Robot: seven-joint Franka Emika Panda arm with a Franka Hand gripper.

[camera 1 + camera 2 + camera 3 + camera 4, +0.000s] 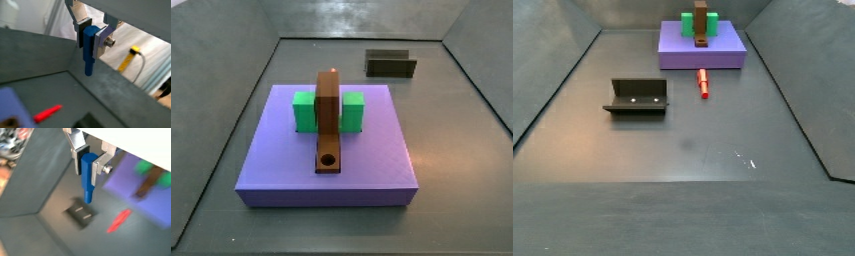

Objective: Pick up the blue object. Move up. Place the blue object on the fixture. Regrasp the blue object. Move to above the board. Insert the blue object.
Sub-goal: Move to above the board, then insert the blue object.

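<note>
Our hand (87, 159) pinches the blue object (87, 178), raised above the fixture (83, 213); pickup looks done; placing, regrasping, insertion at the board (143, 198) remain.

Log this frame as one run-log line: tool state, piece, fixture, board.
tool: shut on blue object, raised, seen only in wrist views | fixture: empty | board: green blocks, brown bar | red piece: on floor beside board
</note>
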